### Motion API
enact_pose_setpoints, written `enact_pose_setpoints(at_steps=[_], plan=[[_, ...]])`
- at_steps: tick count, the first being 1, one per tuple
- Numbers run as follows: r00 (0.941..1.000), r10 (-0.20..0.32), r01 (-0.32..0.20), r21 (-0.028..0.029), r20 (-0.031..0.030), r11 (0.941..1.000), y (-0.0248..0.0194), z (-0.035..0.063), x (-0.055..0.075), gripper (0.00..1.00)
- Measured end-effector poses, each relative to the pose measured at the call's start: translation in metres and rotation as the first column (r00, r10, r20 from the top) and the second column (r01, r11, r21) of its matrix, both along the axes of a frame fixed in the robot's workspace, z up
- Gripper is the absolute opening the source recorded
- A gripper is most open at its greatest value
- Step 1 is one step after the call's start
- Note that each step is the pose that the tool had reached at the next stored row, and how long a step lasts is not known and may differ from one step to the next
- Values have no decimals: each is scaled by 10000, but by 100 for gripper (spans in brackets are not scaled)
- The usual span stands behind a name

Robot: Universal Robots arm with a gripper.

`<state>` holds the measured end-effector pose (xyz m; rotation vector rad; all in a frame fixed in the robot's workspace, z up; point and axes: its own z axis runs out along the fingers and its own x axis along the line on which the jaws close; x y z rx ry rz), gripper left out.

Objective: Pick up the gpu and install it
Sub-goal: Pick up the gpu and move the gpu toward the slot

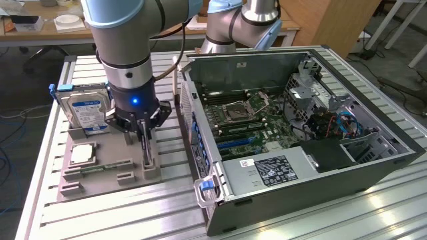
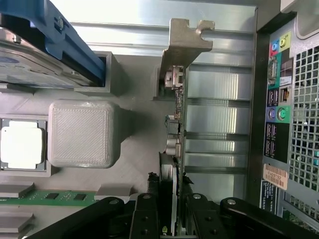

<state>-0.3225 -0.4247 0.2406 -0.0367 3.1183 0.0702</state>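
We see the gpu (image 2: pixel 175 124) standing on its long edge in a slot of the gray holder (image 1: pixel 107 145), along the side of the holder that faces the open computer case (image 1: pixel 300 125). The gripper (image 2: pixel 172 191) has its two black fingers (image 2: pixel 145 214) on either side of the card, one against each flat face. As far as the wrist view shows, they are closed on the board with no gap left. They grip the card at the end away from its metal bracket (image 2: pixel 185 37), and the card sits in its slot, not lifted.

On one side of the card a raised gray block (image 2: pixel 79 134) of the holder stands near, with a shallow channel of holder floor between them. On the other side the holder ends and a strip of bare slatted table (image 1: pixel 133 215) opens, running up to the case's rear panel of ports (image 2: pixel 274 99). The bracket's hooked tip reaches past the holder's edge over the table slats.

Elsewhere on the holder, a hard drive (image 1: pixel 83 107) with a blue-and-white label stands upright at the far end. A processor (image 1: pixel 83 154) lies flat in a square recess, and a green memory stick (image 1: pixel 100 167) rests in a groove. All of these are well apart from the card.
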Motion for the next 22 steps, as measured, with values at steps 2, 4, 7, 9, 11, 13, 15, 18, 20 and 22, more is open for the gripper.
enact_pose_setpoints(at_steps=[2,4,7,9,11,13,15,18,20,22], plan=[[10000,0,0,0,0,10000,0,14,0,27],[10000,0,0,0,0,10000,0,26,0,27],[10000,0,0,0,-1,10000,0,44,0,27],[10000,0,0,0,-1,10000,0,57,0,27],[10000,0,0,0,0,10000,0,71,0,27],[10000,0,0,0,-1,10000,0,83,0,27],[10000,0,0,0,0,10000,0,97,0,27],[10000,0,0,0,0,10000,0,115,0,27],[10000,0,0,0,0,10000,0,126,0,27],[10000,0,0,0,0,10000,0,136,0,27]])
